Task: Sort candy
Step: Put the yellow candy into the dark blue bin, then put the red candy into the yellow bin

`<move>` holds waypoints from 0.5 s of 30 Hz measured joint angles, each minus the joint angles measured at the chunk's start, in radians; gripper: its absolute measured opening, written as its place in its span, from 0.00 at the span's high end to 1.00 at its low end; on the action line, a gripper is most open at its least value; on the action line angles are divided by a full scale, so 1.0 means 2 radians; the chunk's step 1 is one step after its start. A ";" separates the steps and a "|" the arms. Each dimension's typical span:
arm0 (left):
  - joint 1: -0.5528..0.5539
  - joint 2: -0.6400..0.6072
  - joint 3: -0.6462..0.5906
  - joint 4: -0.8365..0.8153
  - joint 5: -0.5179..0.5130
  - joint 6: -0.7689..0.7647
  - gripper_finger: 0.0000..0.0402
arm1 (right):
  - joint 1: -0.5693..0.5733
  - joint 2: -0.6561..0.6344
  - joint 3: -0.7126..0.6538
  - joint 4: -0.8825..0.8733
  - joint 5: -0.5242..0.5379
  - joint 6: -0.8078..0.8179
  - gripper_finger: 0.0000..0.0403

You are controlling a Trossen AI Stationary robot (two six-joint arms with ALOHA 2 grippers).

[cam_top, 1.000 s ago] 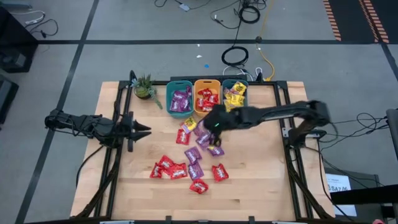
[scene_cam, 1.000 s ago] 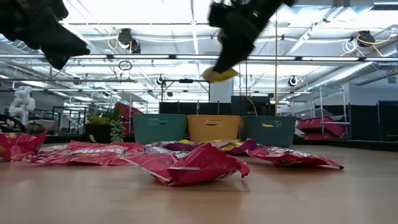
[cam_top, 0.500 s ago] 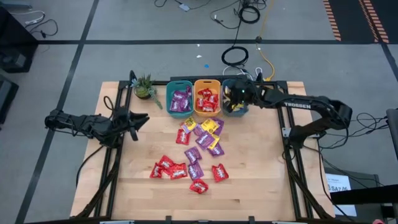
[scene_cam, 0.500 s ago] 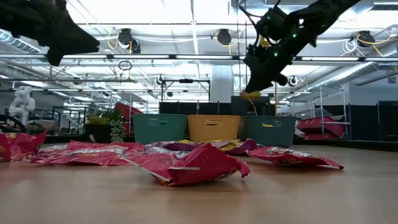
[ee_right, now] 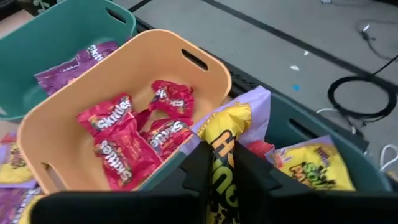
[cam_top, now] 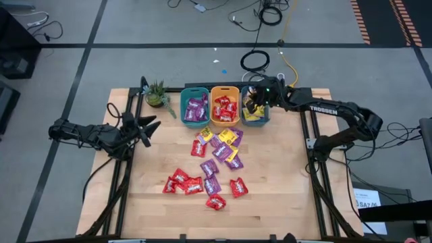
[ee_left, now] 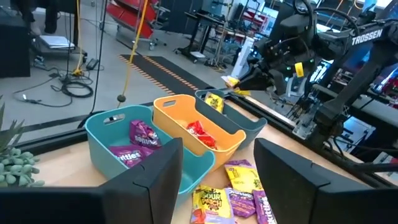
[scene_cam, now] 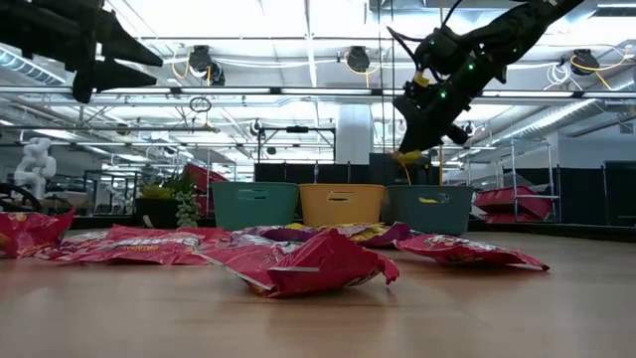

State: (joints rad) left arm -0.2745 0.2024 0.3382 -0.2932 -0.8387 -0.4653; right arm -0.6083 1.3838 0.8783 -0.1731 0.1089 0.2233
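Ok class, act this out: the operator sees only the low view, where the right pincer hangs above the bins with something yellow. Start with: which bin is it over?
Observer: The right pincer is over the rightmost teal bin, which holds yellow candy.
Operator: Is it gripping that yellow thing?
Observer: Yes, the right wrist view shows a yellow packet clamped between its fingers.
Operator: What is inside the orange bin?
Observer: Red packets lie in the orange bin.
Operator: And the left arm?
Observer: The left pincer is open, at the table's left side below the plant.
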 joint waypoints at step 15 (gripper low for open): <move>0.000 0.000 0.000 0.001 0.110 0.032 0.48 | -0.001 0.000 0.000 -0.046 0.011 0.068 0.44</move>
State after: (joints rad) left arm -0.2745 0.2024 0.3382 -0.2915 -0.6188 -0.4013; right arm -0.6094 1.3838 0.8783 -0.2642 0.1314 0.3592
